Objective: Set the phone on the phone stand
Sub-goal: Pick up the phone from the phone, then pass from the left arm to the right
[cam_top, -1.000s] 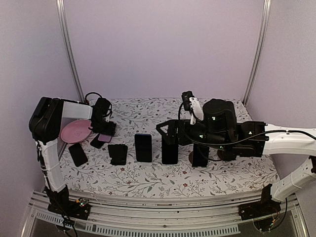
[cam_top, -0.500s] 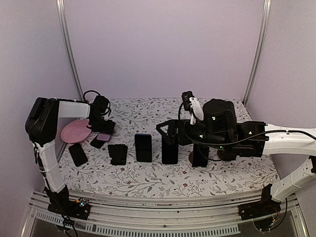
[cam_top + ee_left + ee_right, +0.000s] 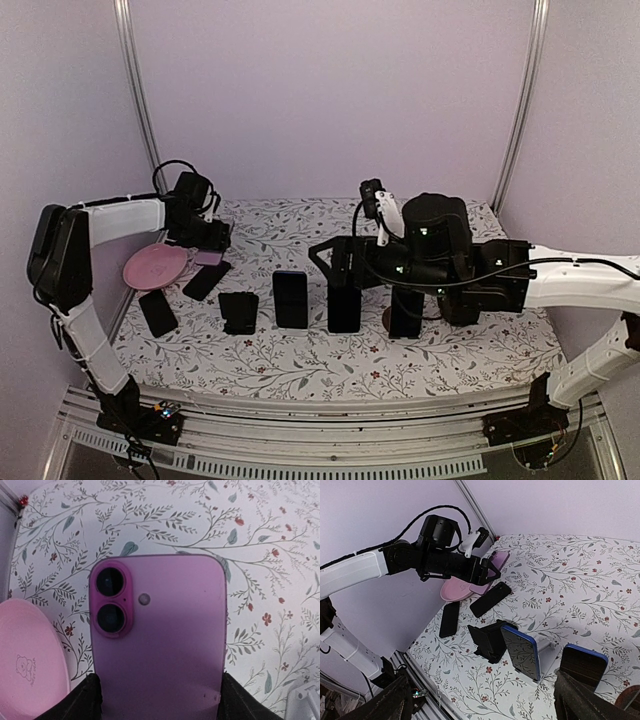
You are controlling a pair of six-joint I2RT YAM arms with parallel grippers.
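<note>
table (image 3: 320,365) back-left, pink phone (image 3: 160,640) aloft

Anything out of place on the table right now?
Nothing damaged or spilled. Two black phones lie flat by the pink plate, and one stand is empty. The left gripper holds the pink phone.

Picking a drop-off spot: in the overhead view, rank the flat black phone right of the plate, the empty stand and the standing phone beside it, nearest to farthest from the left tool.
From the left tool, gripping the purple phone:
1. Flat black phone, right beside the tool.
2. Empty stand, toward the front, slightly right.
3. Standing phone, farther right.
</note>
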